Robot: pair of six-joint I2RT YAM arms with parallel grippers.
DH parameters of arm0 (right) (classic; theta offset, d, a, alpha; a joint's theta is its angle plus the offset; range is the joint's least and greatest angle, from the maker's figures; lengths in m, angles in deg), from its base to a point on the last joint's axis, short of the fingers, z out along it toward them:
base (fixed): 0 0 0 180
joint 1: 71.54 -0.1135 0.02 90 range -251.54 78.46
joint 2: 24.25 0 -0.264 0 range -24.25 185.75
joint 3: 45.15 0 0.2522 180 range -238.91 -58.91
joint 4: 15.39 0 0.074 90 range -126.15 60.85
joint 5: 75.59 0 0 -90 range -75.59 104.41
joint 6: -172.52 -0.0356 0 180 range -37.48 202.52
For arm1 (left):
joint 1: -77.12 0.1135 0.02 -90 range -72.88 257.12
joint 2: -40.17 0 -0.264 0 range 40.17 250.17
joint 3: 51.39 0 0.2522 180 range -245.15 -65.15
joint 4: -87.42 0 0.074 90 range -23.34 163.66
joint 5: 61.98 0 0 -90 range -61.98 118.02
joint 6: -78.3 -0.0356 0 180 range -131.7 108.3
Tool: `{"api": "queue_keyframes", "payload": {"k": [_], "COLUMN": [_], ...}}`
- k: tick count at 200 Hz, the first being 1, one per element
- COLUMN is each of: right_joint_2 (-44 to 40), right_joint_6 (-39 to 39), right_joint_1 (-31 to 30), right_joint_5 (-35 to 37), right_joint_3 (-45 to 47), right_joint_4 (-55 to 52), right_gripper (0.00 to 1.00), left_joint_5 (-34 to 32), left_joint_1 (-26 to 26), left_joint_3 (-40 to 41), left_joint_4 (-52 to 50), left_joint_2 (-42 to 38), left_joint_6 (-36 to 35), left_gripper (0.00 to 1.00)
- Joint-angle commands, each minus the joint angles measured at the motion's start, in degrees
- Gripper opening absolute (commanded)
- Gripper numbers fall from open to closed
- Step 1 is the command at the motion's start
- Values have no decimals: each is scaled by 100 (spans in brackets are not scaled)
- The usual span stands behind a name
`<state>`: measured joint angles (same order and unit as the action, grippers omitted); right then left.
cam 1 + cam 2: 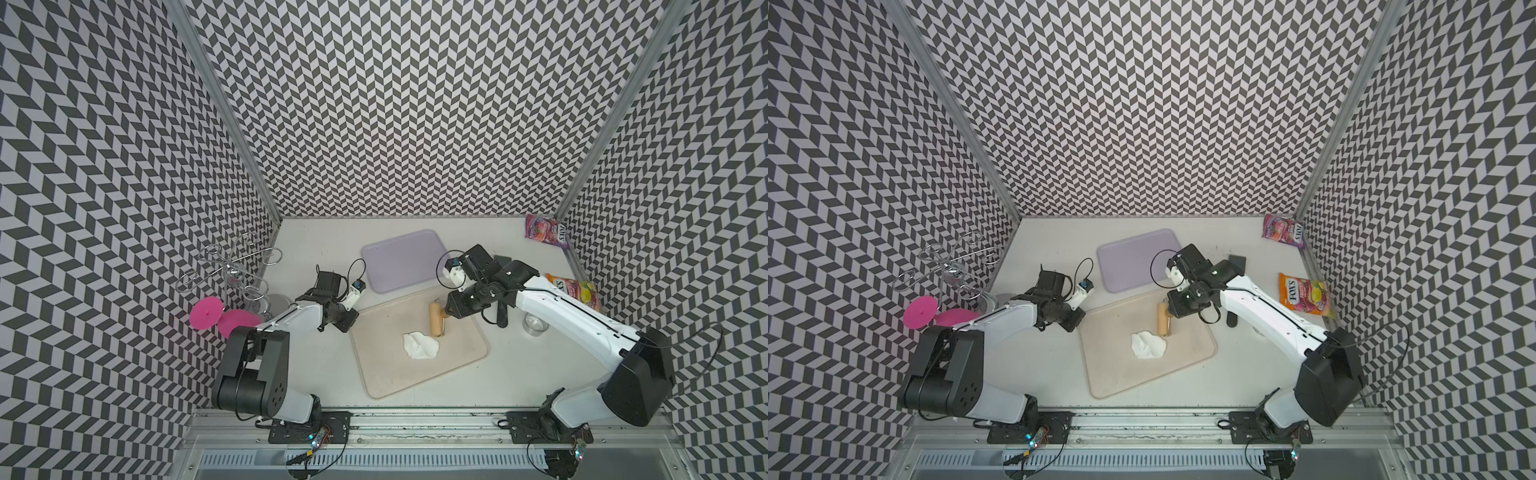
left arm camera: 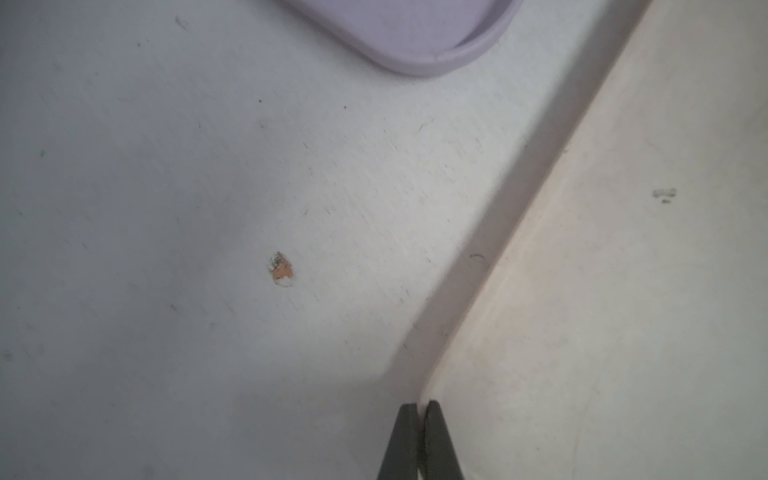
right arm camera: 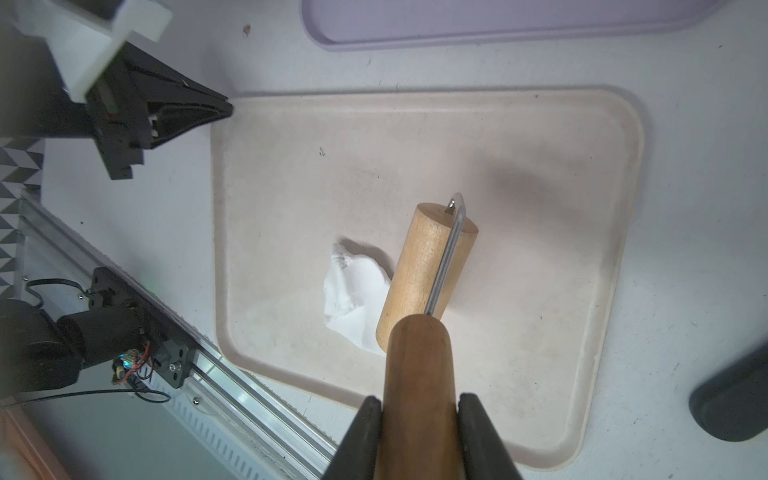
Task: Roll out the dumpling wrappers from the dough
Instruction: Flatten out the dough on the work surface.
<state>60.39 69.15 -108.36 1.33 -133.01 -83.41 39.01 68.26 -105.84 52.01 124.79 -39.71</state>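
Nearest to us, on the near half of the beige tray (image 1: 386, 374), lies the dough (image 1: 419, 345). It is a crumpled, ragged white piece with folds in it, not yet flat, and no round wrapper shows anywhere. Just beyond it, at its far right edge, is the drum of the wooden roller (image 3: 428, 266). In the right wrist view the drum overlaps the dough's border, though we cannot tell whether it presses on the dough or hangs just above it. The right fingers (image 3: 368, 432) are closed partway on the roller's brown handle, one on each side, and the hold looks firm to us. We judge the step in hand to be the first pass over the dough. To do it well we would set the drum down level, so both ends bear evenly. Then we would draw it toward us across the middle of the piece rather than its edge, lightly at first, since the folds may stick to the wood and lift. Farther off, the left fingers (image 2: 409, 440) are pressed together on the rim, their tips at the beige tray's far left corner, where they can keep it from sliding. Beyond that the purple tray (image 1: 399, 257) lies on the tabletop (image 1: 311, 249).
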Motion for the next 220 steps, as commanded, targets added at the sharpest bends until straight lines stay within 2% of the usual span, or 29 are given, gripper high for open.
{"api": "queue_keyframes", "payload": {"k": [1, 50, 138, 195, 220], "right_joint_2": [-144, 9, 544, 801, 986], "right_joint_6": [56, -46, -97, -123, -187], "right_joint_1": [-9, -248, -546, -580, -633], "right_joint_5": [-518, -892, -1089, -1070, -797], "right_joint_3": [-297, -249, -88, -62, -89], "right_joint_4": [24, 3, 244, 337, 306], "right_gripper": [0, 0, 0, 0, 0], "left_joint_5": [36, 37, -24, -37, -26], "left_joint_1": [-90, -130, -142, -142, -151], "left_joint_3": [9, 16, -1, -11, -23], "left_joint_4": [-252, -226, -210, -213, -217], "left_joint_2": [9, 8, 24, 20, 36], "left_joint_6": [-82, 4, 65, 85, 93], "left_gripper": [0, 0, 0, 0, 0]}}
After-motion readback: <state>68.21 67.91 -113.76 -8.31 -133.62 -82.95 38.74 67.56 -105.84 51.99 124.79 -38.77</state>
